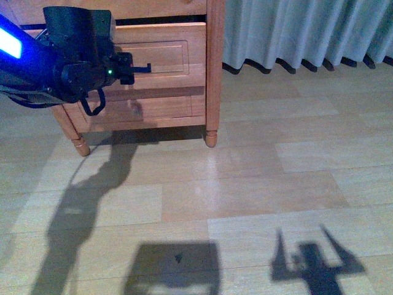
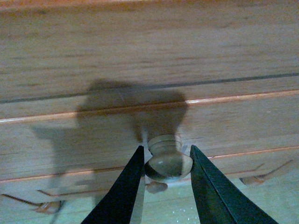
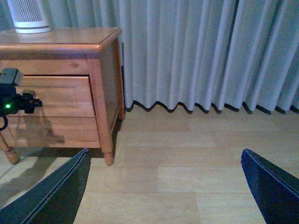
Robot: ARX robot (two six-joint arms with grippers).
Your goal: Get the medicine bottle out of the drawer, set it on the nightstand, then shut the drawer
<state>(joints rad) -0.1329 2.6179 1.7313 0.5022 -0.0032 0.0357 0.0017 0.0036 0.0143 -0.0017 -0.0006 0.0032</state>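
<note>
The nightstand (image 1: 214, 67) stands at the far left, also in the right wrist view (image 3: 100, 79). Its upper drawer (image 1: 178, 58) stands a little way out, with a dark gap above its front. My left gripper (image 2: 166, 163) is shut on the drawer's round wooden knob (image 2: 168, 161), one finger on each side. In the front view the left gripper (image 1: 142, 68) hides the knob. My right gripper (image 3: 165, 153) is open and empty above the bare floor, well away from the nightstand. The medicine bottle is not in view.
A large white ribbed cylinder (image 3: 29, 16) stands on the nightstand top. The shallower lower drawer (image 1: 153, 107) is shut. Grey curtains (image 1: 307, 31) hang behind to the right. Light wooden floor (image 1: 245, 184) spreads in front.
</note>
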